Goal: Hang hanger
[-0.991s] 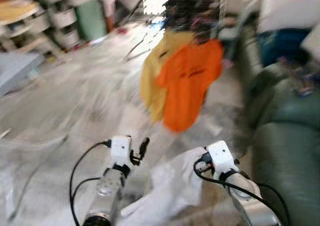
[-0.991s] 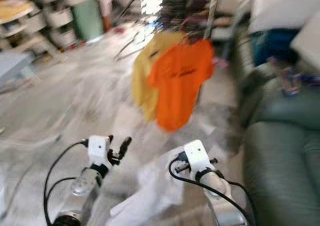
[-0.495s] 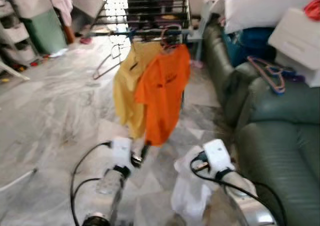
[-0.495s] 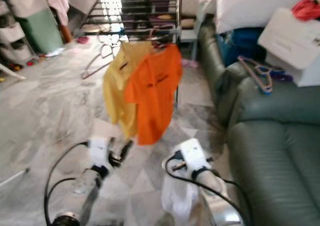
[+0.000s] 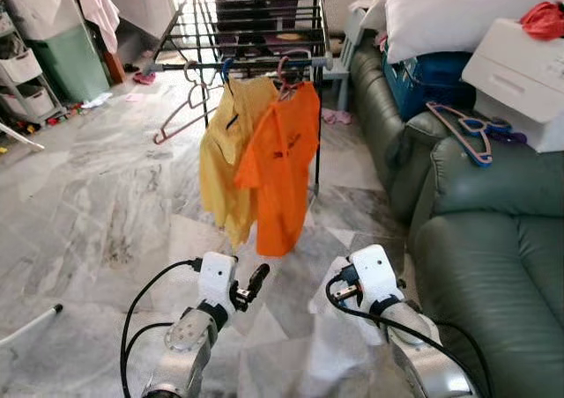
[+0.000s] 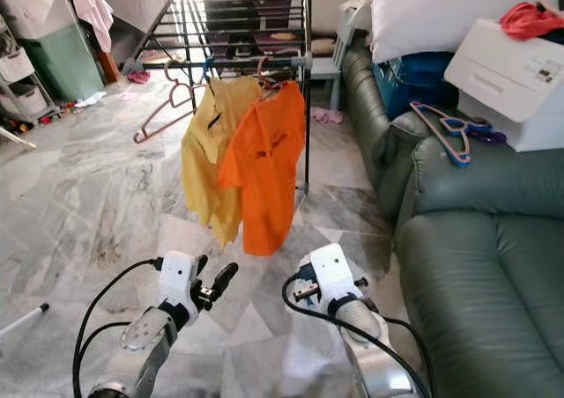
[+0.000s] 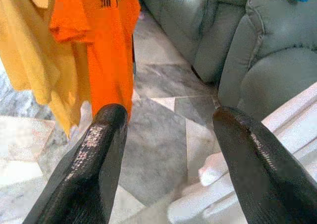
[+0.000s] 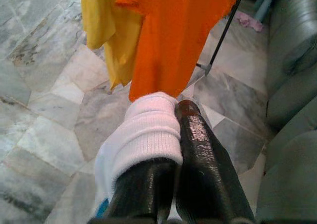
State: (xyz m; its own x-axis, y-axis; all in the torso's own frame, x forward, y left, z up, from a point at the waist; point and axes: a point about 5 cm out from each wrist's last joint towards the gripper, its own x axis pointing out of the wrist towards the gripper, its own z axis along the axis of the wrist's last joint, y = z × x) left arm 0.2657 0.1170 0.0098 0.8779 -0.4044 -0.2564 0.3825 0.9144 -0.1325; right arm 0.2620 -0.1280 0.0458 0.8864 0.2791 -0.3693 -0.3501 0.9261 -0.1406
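Far left: green bin (image 5: 77, 59) w/ pale clothes hanging above.
Floor (image 5: 97, 195): grey marble tiles; white pole (image 5: 31, 325) lying near left.
Left gripper (image 7: 168, 149): near left, raised, fingers spread apart, nothing between them.
Drying rack (image 5: 251, 24): far centre, dark metal rails.
Pink hanger (image 5: 181, 112): one, empty, hooked on rack's front rail, left of the shirts.
Yellow shirt (image 5: 225, 165): on a hanger on the front rail, touching orange shirt.
Orange shirt (image 5: 280, 173): on a pink hanger, just right of the yellow one, partly in front of it.
White garment (image 8: 146, 130): near centre, clamped in right gripper, rest drooping toward floor. Cannot tell if a hanger is in it.
Right gripper (image 8: 173, 135): near right, fingers pressed together on white garment, pointing toward the orange shirt.
Green sofa (image 5: 493, 266): right side, near to far.
Loose hangers (image 5: 467, 132): pink and blue, lying on sofa arm.
White box (image 5: 520, 63): on sofa, red cloth (image 5: 542, 15) on top.
Blue crate (image 5: 432, 77) under white cushion (image 5: 449, 11), far right.
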